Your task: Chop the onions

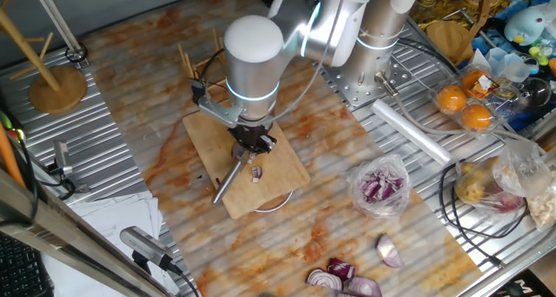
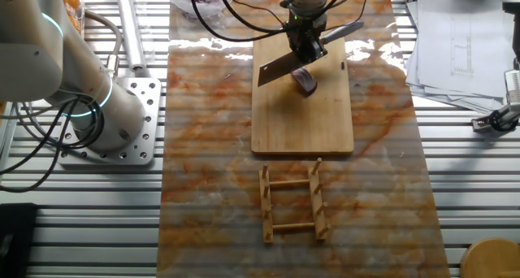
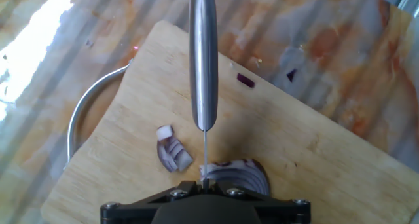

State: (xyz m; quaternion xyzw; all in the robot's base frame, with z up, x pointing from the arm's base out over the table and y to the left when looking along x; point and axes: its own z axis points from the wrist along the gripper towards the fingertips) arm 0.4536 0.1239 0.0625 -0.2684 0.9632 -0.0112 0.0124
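The gripper (image 2: 303, 41) is clamped on the knife (image 2: 280, 65), edge down for slicing; the onions (image 3: 230, 174) sit directly under the fingers on the board (image 2: 302, 115).

I count one knife (image 3: 203, 60) and one wooden cutting board (image 2: 302, 115) under it. On the board lie three onion pieces (image 3: 174, 153): one larger wedge (image 3: 239, 175), one sliced-off chunk beside it, and one tiny purple bit (image 3: 245, 80) farther off. One metal ring (image 3: 82, 119) peeks from beneath the board. On my bench (image 1: 174, 149) sits one clear bag of chopped onion (image 1: 380, 186), about three big onion halves (image 1: 345, 278), one wooden rack (image 2: 292, 203), and three oranges (image 1: 464, 107).
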